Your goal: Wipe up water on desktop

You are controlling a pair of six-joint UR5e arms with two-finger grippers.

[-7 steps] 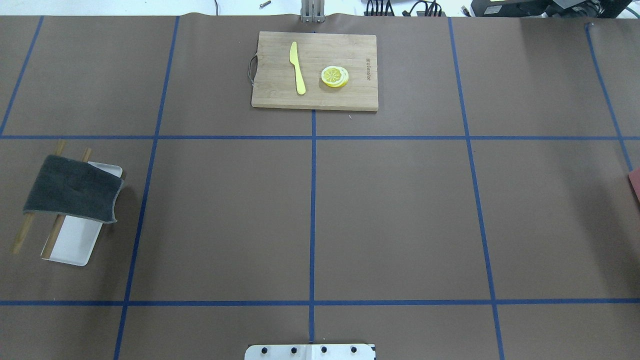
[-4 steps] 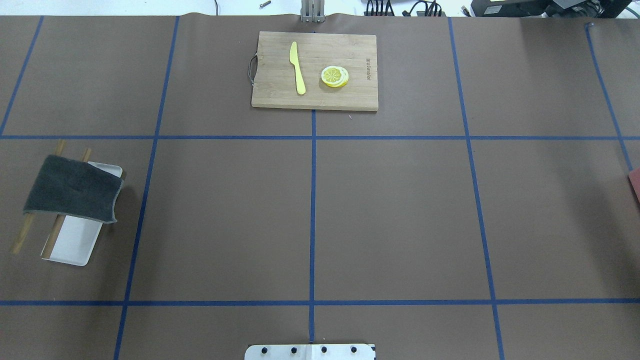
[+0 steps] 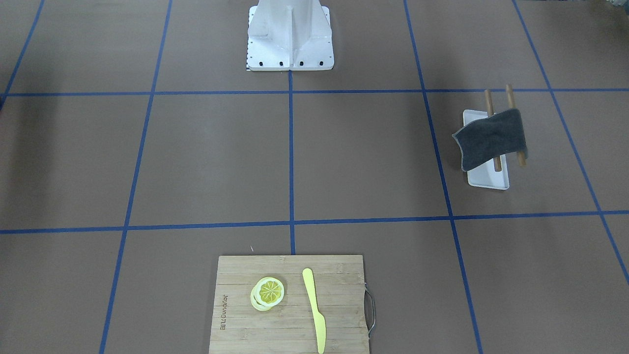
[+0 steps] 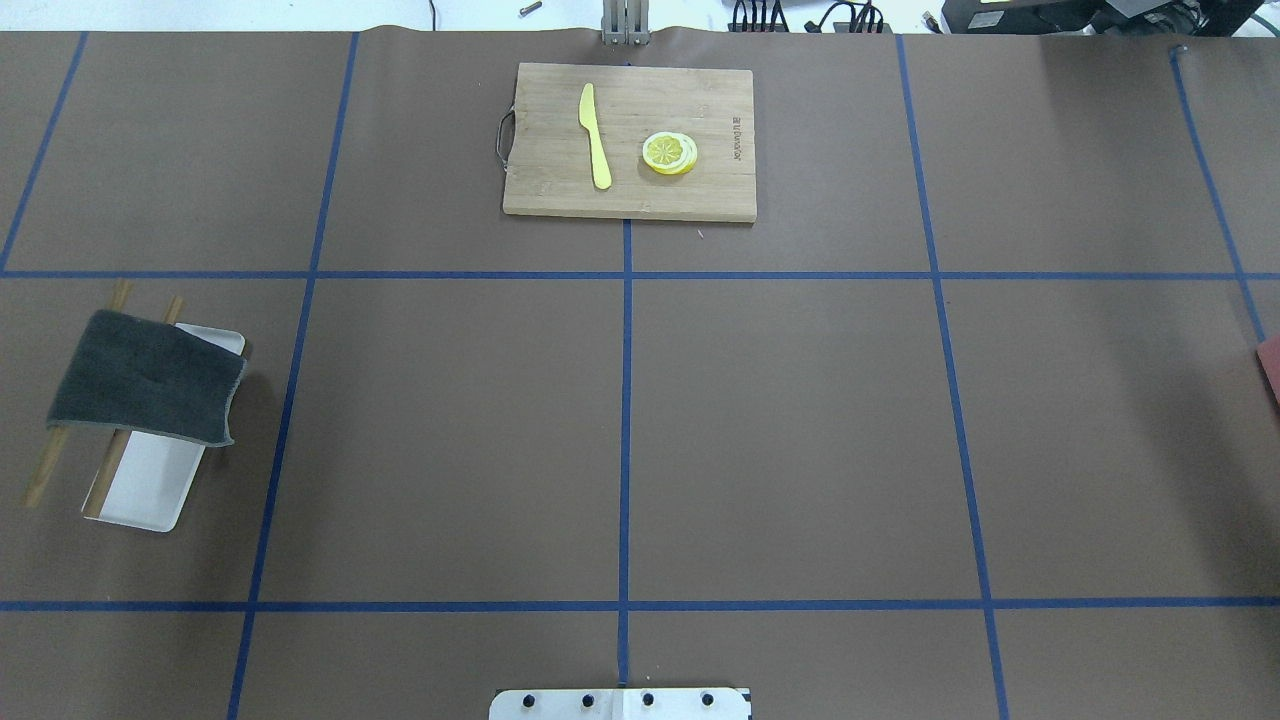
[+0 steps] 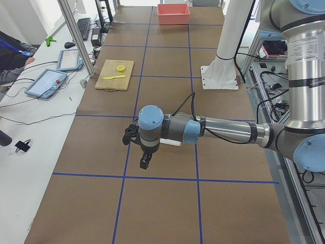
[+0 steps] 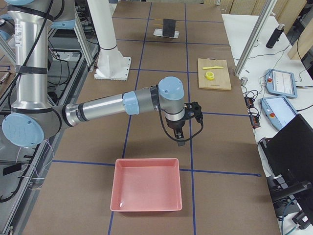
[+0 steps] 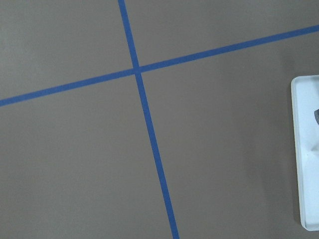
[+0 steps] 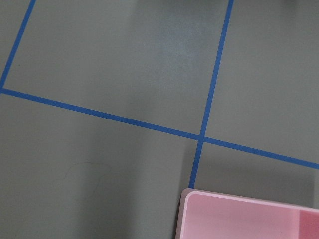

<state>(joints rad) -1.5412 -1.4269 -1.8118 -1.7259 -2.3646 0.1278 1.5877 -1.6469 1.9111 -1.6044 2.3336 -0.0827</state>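
Note:
The desktop point(image 4: 800, 430) is a wide matte brown surface crossed by blue tape lines; I see no water on it in any view. A dark grey cloth point(image 4: 145, 378) hangs over two wooden sticks point(image 4: 45, 470) on a white tray point(image 4: 150, 485) at the left. It also shows in the front view point(image 3: 491, 139). My left gripper point(image 5: 144, 161) hovers above the desktop near that tray and shows only in the left side view. My right gripper point(image 6: 179, 136) hovers just beyond a pink bin point(image 6: 146, 188). I cannot tell whether either gripper is open or shut.
A bamboo cutting board point(image 4: 630, 195) at the far middle carries a yellow knife point(image 4: 595, 135) and lemon slices point(image 4: 669, 153). The pink bin's edge shows at the right point(image 4: 1270, 365). The robot's base plate point(image 4: 620, 705) is at the near edge.

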